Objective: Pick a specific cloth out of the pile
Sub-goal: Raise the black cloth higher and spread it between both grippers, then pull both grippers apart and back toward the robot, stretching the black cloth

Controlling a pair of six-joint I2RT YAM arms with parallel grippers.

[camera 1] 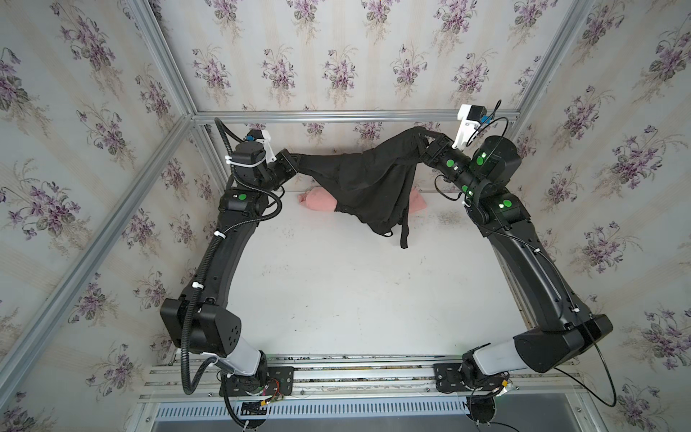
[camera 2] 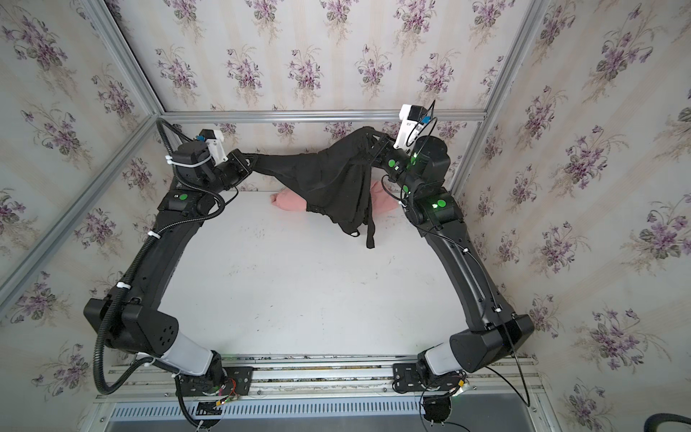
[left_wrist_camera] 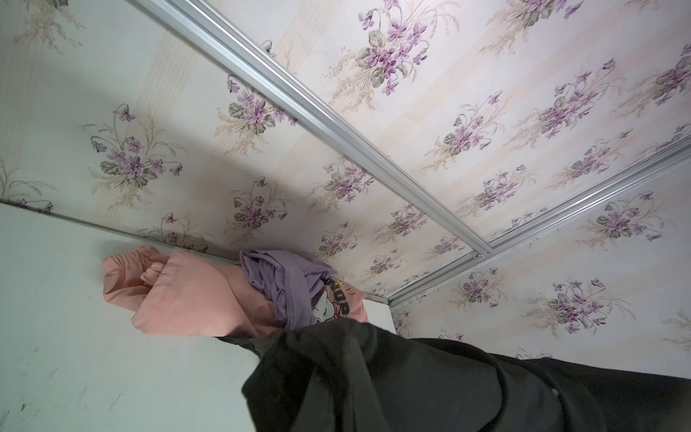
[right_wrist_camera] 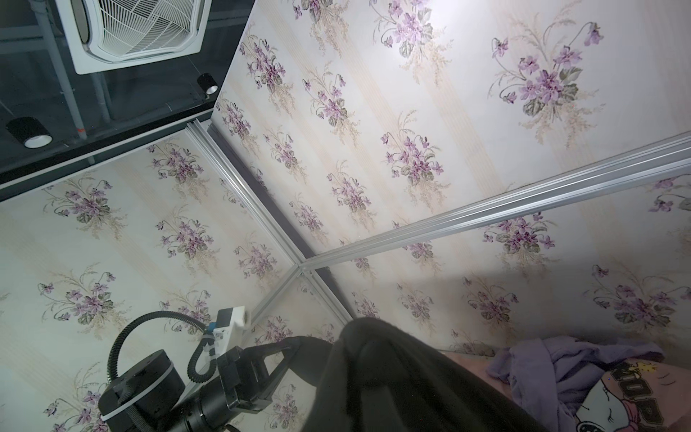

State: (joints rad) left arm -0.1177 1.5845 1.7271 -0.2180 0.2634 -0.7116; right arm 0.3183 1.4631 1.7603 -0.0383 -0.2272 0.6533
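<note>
Two grips: left pincer (camera 1: pixel 296 162) and right pincer (camera 1: pixel 427 141) each clamped on the cloth (camera 1: pixel 366 179), strung aloft over the pile (camera 1: pixel 318 200) at the bench (camera 1: pixel 355 291) far edge. Pink sweatshirt (left_wrist_camera: pixel 194 295) print partly reads "NOOP"; lilac garment (left_wrist_camera: pixel 276 280) lies on it.

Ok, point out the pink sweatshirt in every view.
Top view: sweatshirt at the far edge of the table, showing on both sides of the hanging black cloth.
Top view: same spot, behind the black cloth.
Left wrist: sweatshirt under the lilac garment.
Right wrist: its print, beside the lilac garment.
Shared landmark: the black cloth, in all four.
</note>
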